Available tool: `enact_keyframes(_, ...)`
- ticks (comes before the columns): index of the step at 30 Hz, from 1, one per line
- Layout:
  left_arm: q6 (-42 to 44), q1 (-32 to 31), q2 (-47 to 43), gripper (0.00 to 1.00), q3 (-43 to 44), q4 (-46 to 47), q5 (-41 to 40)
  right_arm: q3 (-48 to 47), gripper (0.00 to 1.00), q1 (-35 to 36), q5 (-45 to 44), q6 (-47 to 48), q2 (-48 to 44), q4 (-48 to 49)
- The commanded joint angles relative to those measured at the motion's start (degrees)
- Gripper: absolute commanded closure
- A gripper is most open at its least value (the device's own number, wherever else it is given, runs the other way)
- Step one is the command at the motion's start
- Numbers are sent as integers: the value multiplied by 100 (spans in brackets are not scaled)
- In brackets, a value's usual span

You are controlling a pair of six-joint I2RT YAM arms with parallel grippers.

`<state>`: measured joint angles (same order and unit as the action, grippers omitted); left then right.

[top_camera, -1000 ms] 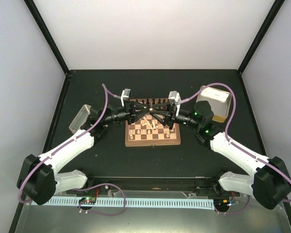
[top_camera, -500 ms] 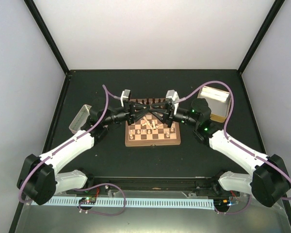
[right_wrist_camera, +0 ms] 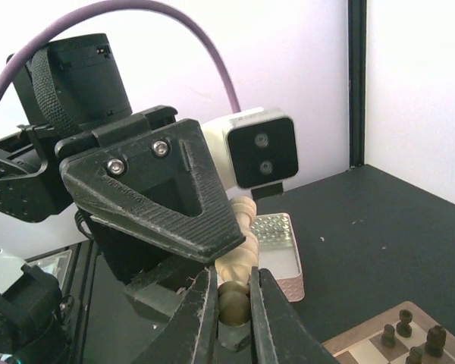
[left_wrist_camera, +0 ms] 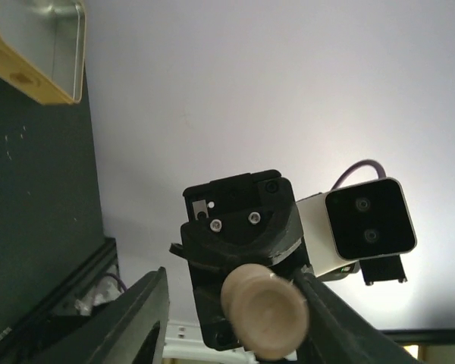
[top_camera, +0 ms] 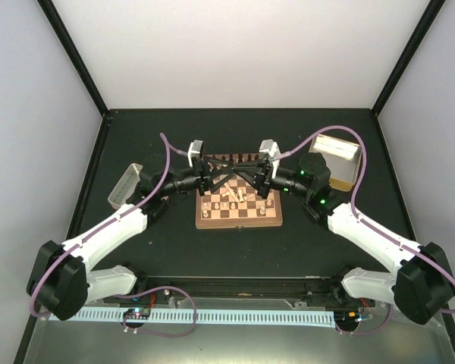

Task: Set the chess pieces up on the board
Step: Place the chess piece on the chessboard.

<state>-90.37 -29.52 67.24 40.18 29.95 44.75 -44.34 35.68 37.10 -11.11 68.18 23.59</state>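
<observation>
Pale walls close in a dark table (top_camera: pixel 136 250), and my two arms reach in from the lower corners of the overhead view to meet near the centre. The board (top_camera: pixel 239 216) lies just below that meeting point, with a tray (top_camera: pixel 123 186) off to its left and a box (top_camera: pixel 337 155) at upper right.

My right claw (right_wrist_camera: pixel 233 292) is pinched narrow on one end of a pale piece (right_wrist_camera: pixel 239 250). My left claw (left_wrist_camera: pixel 231 288) stands part-way wide around the other end, whose round base (left_wrist_camera: pixel 265 311) faces that wrist camera with a clear gap on the frame's left side. I cannot tell whether the pad on the other side touches it.

The piece's long axis runs from one claw straight into the other, roughly level and left to right across the overhead frame, above the board's far half. The board is therefore down and toward the lower edge from both claws, about equally near each. Since only the right one grips, I judge that arm should carry the piece down once the left backs clear.

From overhead the piece is lost among the black fingers. I cannot make out which piece it is. Pale pieces (top_camera: pixel 231 199) stand mid-board, too small to name.
</observation>
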Motion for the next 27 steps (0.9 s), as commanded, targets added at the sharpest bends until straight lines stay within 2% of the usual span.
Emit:
enact_keyframes(1, 274, 23, -91, 46, -1, -12, -1, -113, 98, -17, -242, -215, -183, 132)
enact_keyframes(6, 181, 139, -125, 35, -331, 746, 2, -41, 98, -20, -292, -318, -294, 28)
enact_keyframes(11, 383, 256, -215, 33, -396, 863, 10, 10, 98, -17, -203, -259, -341, -135)
enact_keyframes(16, 577, 344, -294, 37, -382, 963, 58, 56, 98, -17, -155, -225, -401, -210)
enact_keyframes(24, 571, 435, -228, 55, -459, 1086, 108, 44, 98, -22, -112, -210, -443, -288)
enact_keyframes(27, 553, 438, -162, 54, -429, 1152, 147, 47, 98, -17, -54, -175, -436, -330)
